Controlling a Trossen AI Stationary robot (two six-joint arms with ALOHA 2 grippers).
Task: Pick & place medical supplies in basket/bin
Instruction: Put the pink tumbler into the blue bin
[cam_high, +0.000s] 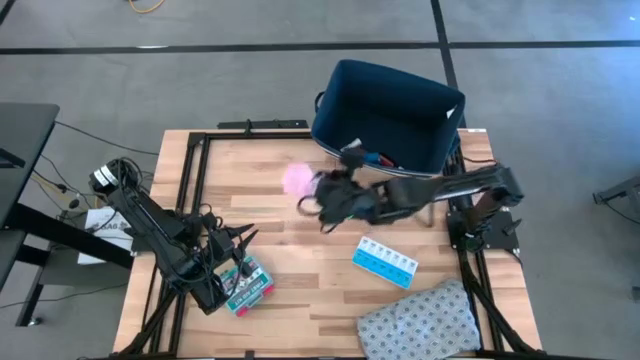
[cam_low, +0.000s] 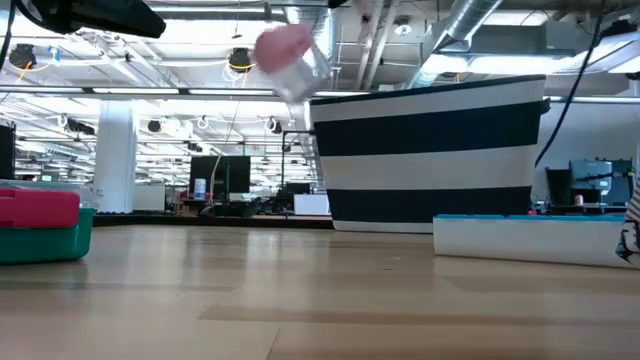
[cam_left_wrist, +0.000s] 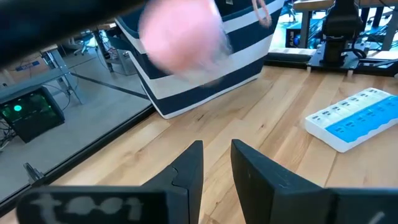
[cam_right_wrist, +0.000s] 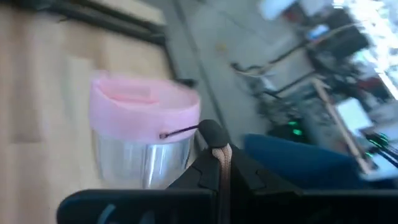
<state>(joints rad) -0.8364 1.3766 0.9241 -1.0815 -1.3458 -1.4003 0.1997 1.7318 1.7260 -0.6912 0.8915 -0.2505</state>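
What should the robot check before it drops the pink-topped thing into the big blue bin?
1. Right tool has the pink-topped container: ok, the container is lifted off the table, at the tool's tip.
2. Grip is firm: cannot tell, the contact is not clear.
3. Container is over the blue bin: not ok, it hangs above the table beside the bin.
4. Container is high enough to clear the rim: ok, in the low view it sits near rim height.
5. Left tool out of the way: ok, it waits open near the green-red box.
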